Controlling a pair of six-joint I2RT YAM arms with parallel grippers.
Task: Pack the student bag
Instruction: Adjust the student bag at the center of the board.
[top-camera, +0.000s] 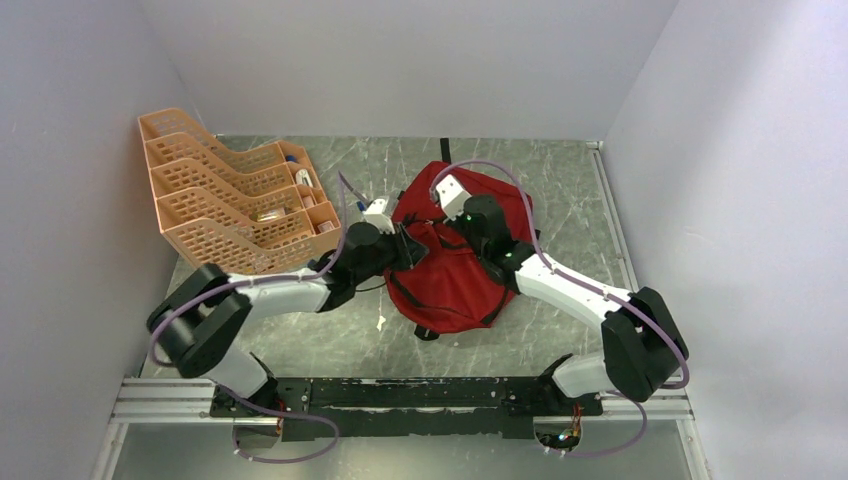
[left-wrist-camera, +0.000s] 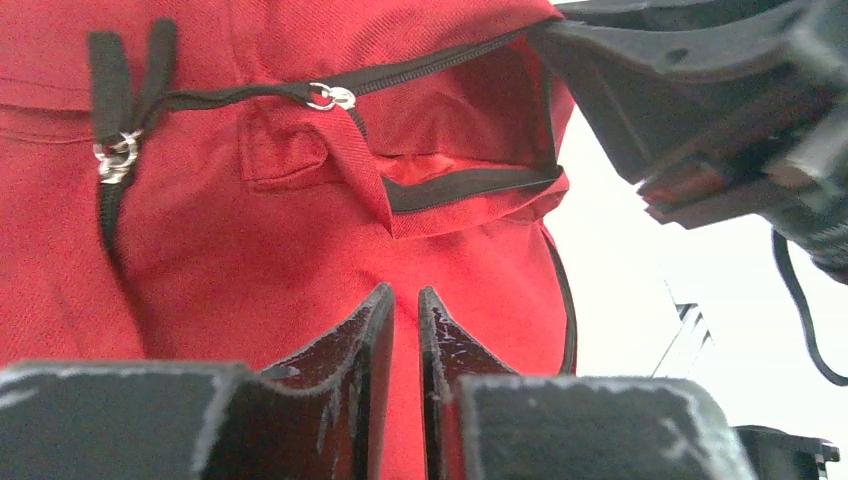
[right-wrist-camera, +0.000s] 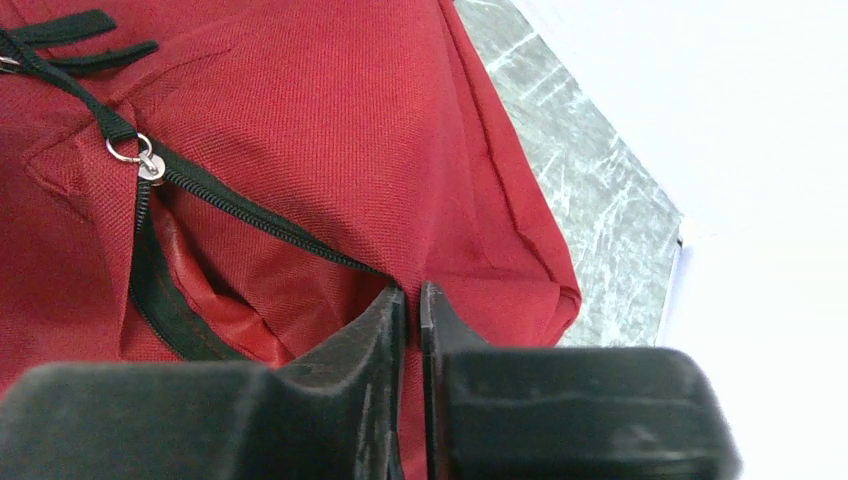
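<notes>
The student bag (top-camera: 450, 275), red fabric with black zippers, lies flat in the middle of the table. My left gripper (top-camera: 405, 240) sits at its left edge. In the left wrist view its jaws (left-wrist-camera: 404, 295) stand a narrow gap apart, right against the red cloth (left-wrist-camera: 250, 230), below an unzipped pocket mouth (left-wrist-camera: 470, 150) and a silver zipper pull (left-wrist-camera: 330, 97). My right gripper (top-camera: 447, 225) is at the bag's upper part. Its jaws (right-wrist-camera: 412, 290) are also slightly parted, tips at the pocket's zipper edge (right-wrist-camera: 260, 225) on the bag (right-wrist-camera: 330, 130). It holds that edge; my left gripper holds nothing.
An orange tiered tray rack (top-camera: 225, 195) with small items in its near end stands at the back left. A small white scrap (top-camera: 380, 322) lies on the marbled table (top-camera: 560, 200) left of the bag. Walls close in on three sides.
</notes>
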